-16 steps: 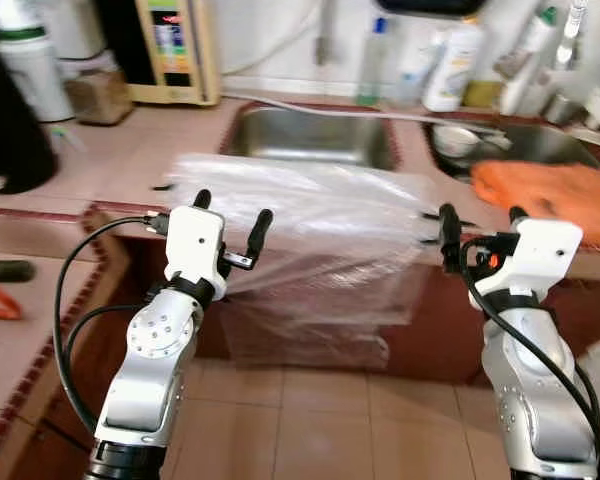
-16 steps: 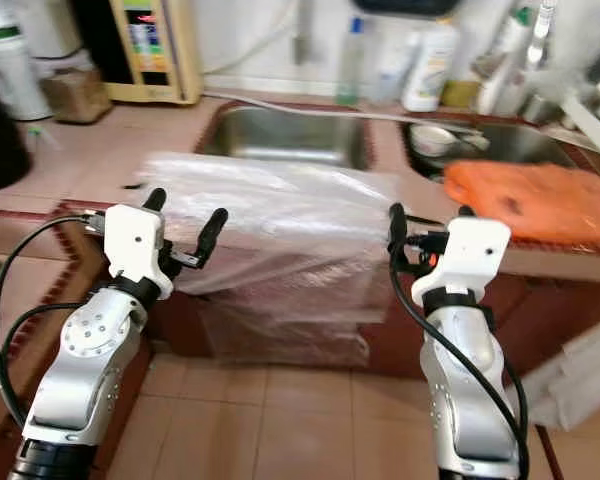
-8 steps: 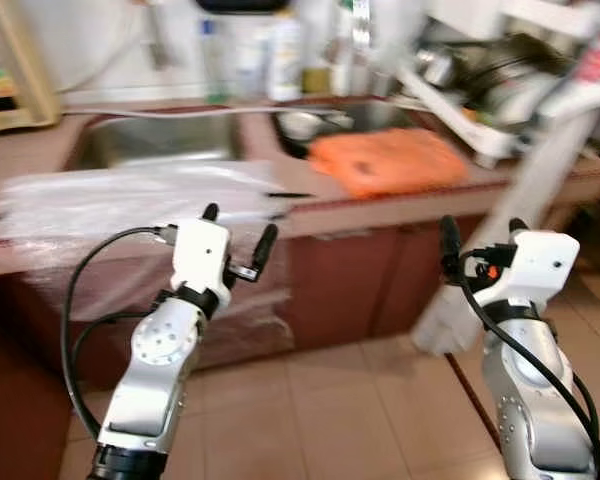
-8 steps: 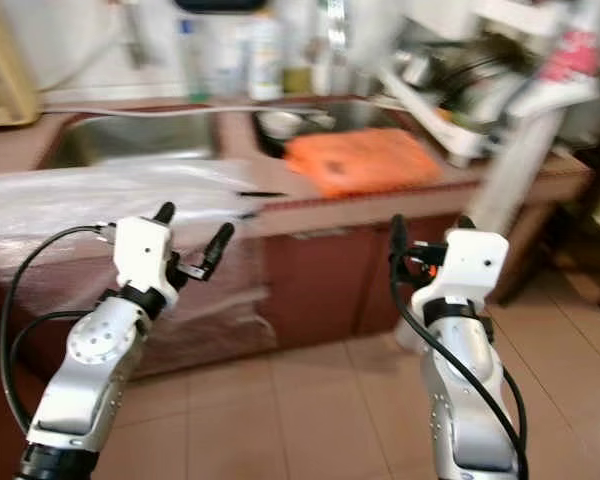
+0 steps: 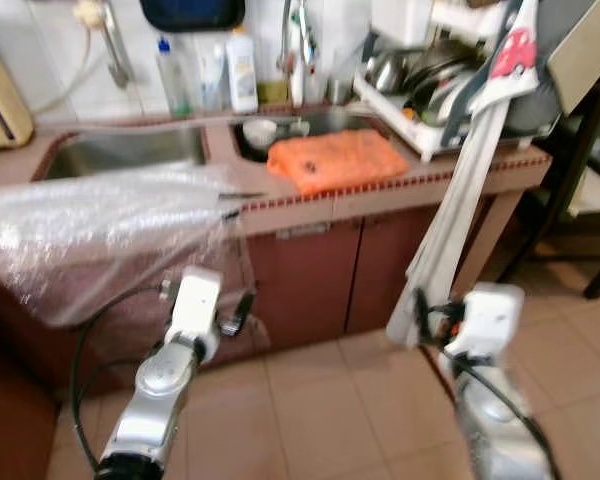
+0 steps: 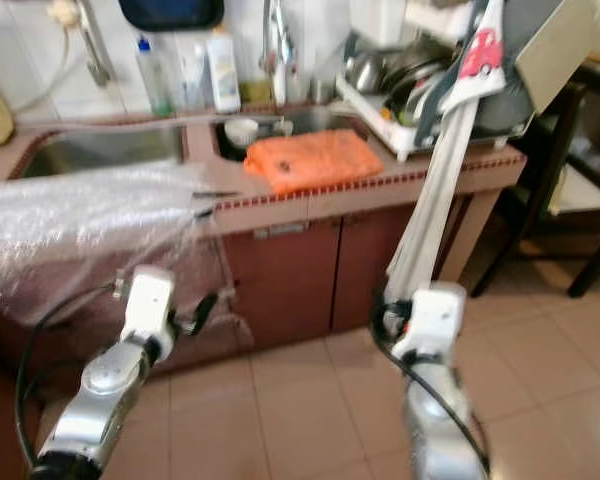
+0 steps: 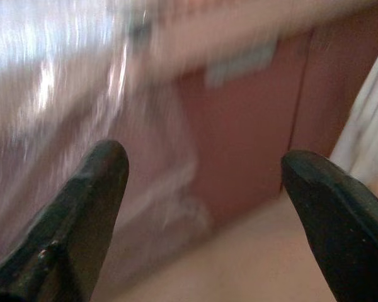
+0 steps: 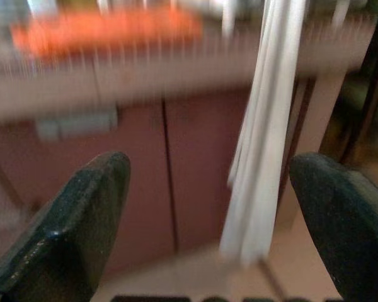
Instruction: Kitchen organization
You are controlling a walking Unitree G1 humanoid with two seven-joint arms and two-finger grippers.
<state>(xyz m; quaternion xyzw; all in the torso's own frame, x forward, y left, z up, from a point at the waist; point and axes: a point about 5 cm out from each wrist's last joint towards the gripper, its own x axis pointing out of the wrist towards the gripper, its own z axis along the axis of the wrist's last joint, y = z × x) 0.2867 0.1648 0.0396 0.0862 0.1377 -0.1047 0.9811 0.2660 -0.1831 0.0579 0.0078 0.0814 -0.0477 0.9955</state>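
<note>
Both end effectors, left end effector point(image 7: 201, 182) and right end effector point(image 8: 208, 189), spread and empty, orange cloth point(image 5: 335, 160) well beyond them on the tiled surface point(image 5: 380, 195), plastic sheet point(image 5: 100, 215) draped just ahead of the left, tiled kitchen floor point(image 5: 310, 420) below.

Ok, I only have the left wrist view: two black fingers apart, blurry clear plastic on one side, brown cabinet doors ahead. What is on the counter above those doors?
Observer: A crumpled orange cloth lies on the tiled counter's edge, in front of the smaller steel sink.
Operator: And that white strip at the edge of my picture?
Observer: A long white towel hanging from the loaded white dish rack, down past the counter.
Operator: Where is the right gripper?
Observer: The right gripper is low, fingers apart, facing the cabinet doors and that towel; it holds nothing.
</note>
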